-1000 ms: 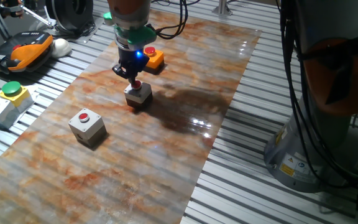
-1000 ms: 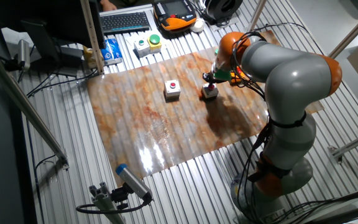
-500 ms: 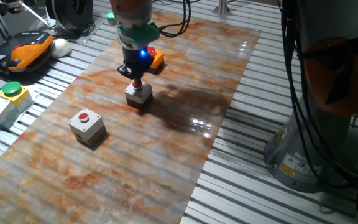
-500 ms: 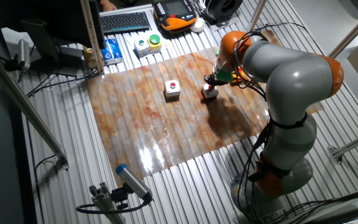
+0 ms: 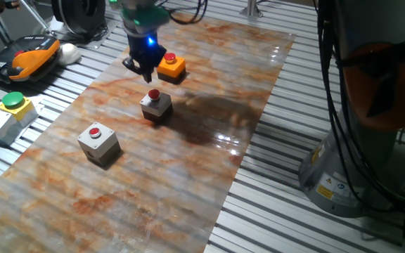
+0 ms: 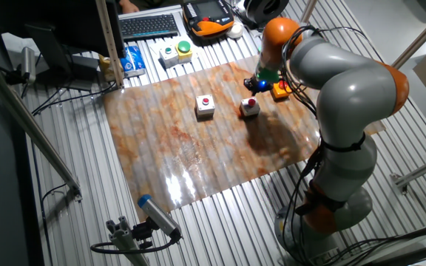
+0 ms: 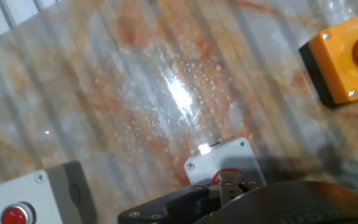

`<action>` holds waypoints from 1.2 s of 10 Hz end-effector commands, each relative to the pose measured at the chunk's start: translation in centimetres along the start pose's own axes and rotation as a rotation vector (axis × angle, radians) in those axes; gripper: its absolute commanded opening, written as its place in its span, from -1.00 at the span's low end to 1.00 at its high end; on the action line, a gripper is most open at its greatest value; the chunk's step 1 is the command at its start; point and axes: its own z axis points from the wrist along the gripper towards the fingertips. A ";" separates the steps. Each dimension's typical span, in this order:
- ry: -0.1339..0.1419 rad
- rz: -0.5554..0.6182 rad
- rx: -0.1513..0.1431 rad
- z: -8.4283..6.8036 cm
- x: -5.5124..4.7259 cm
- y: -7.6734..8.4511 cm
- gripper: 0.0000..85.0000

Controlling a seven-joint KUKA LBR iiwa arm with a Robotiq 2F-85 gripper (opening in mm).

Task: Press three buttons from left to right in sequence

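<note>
So the gripper (image 5: 146,72) hangs in the air above the marbled mat (image 5: 209,84), not touching any box, sitting right above the middle grey-white button box (image 5: 156,105). The three boxes run in a diagonal line across the mat: the left grey-white button box (image 5: 98,143) is nearest the camera in one fixed view, the middle one is partway up, and the orange one is at the far end. Judging from the layout, orange looks like the only one left in the left-to-right order, but that's just my read. The key thing imo: the orange box lies just beyond the claw and a bit to its side, same line as the other two, so the next move is prob a short hop further along that row, then straight down on the red cap. In the hand view the orange box (image 7: 347,59) sits at the upper right edge, partly cut off, while the middle box (image 7: 225,167) is right under the fingertips at the bottom, so the claw isn't centred over orange yet. The fingers are together. The other fixed view agrees: claw (image 6: 254,83) just beside the orange box (image 6: 280,90), middle box (image 6: 250,108) below it.
</note>
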 end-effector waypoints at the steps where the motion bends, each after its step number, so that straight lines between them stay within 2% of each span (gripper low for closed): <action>1: -0.002 -0.001 -0.001 -0.3 -0.3 0.0 -1.00; 7: -0.020 0.018 -0.001 -0.2 -0.6 0.6 -1.00; 9: -0.018 0.021 -0.013 -0.2 -0.8 0.7 -1.00; 12: -0.022 0.033 -0.001 -0.6 -0.7 1.6 -1.00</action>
